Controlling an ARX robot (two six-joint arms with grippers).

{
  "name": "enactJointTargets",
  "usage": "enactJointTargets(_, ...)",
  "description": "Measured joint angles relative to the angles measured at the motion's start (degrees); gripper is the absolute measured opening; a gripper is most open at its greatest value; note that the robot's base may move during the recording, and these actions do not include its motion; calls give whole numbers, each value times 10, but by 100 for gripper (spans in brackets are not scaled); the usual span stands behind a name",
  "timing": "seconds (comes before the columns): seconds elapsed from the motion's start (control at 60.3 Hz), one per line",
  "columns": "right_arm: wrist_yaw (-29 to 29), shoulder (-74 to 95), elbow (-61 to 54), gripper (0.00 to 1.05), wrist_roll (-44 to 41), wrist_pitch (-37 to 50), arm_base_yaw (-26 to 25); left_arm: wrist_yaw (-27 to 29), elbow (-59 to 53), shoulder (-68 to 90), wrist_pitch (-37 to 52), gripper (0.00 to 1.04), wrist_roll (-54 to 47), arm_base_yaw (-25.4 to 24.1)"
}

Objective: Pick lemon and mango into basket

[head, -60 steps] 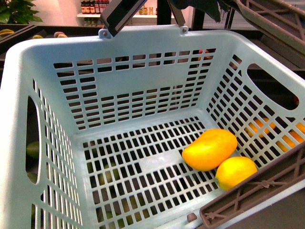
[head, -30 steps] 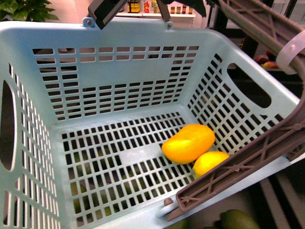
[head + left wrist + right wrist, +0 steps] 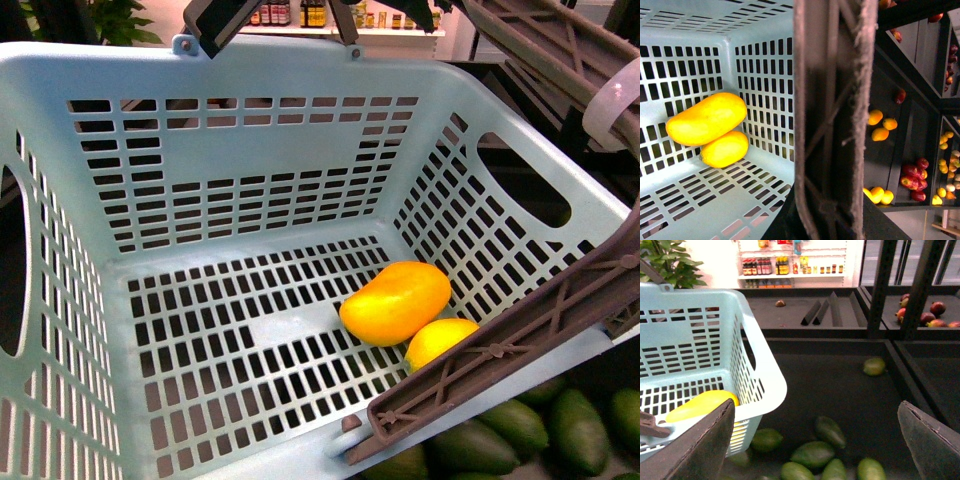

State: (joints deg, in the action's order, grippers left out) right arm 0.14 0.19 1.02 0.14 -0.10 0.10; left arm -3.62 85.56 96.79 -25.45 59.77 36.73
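The basket (image 3: pixel 250 170) fills nearly my whole front view, pale turquoise with slotted walls and floor, and it is the largest thing before me. One of its brown-grey handles (image 3: pixel 520 350) crosses the near right corner, with a white tie (image 3: pixel 608 105) looped on the handle at the upper right. In my left wrist view that handle (image 3: pixel 832 125) runs right across the lens, very close, so I judge my left end effector has hold of it, though its fingers are out of sight and I cannot tell for certain. My right end effector (image 3: pixel 815 440) hangs beside the basket with its two fingers spread wide and nothing between them.

The mango (image 3: pixel 396 302) lies on the basket floor toward the right wall. The lemon (image 3: pixel 440 342) lies just beside it, touching it, partly hidden by the handle in the front view and plain in the left wrist view (image 3: pixel 725 148).

With both fruits inside, I judge the picking done; carrying the basket seems left. Dark green fruits (image 3: pixel 540 435) lie on the dark surface below the basket and are not my concern
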Motion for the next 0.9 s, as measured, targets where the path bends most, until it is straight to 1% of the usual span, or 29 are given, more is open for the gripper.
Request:
enactJointTargets(0.299, -5, 0, 0, 96, 0, 0, -1, 1, 0, 0, 0, 6, 1, -6)
enactJointTargets(0.448, -4, 0, 0, 96, 0, 0, -1, 21, 0, 0, 0, 6, -12, -11)
enactJointTargets(0.614, -4, 0, 0, 96, 0, 0, -1, 5, 0, 0, 0, 6, -9, -7)
enactJointTargets(0.647, -3, 0, 0, 96, 0, 0, -1, 45, 8, 5, -18, 6, 3, 0)
enactJointTargets(0.68, -2, 0, 0, 96, 0, 0, -1, 133, 33, 20, -57, 6, 33, 8)
enactJointTargets(0.713, -2, 0, 0, 96, 0, 0, -1, 179, 45, 32, -61, 6, 58, 12)
enactJointTargets(0.73, -2, 0, 0, 96, 0, 0, -1, 217, 51, 40, -57, 6, 80, 13)
enactJointTargets(0.746, -2, 0, 0, 96, 0, 0, -1, 225, 54, 44, -54, 6, 83, 13)
enactJointTargets(0.763, -2, 0, 0, 96, 0, 0, -1, 259, 59, 52, -47, 6, 94, 13)
enactJointTargets(0.78, -2, 0, 0, 96, 0, 0, -1, 279, 64, 60, -39, 6, 102, 10)
enactJointTargets(0.846, -1, 0, 0, 96, 0, 0, -1, 310, 78, 86, -10, 6, 110, -16)
enactJointTargets(0.896, -1, 0, 0, 96, 0, 0, -1, 308, 95, 114, 8, 6, 109, -52)
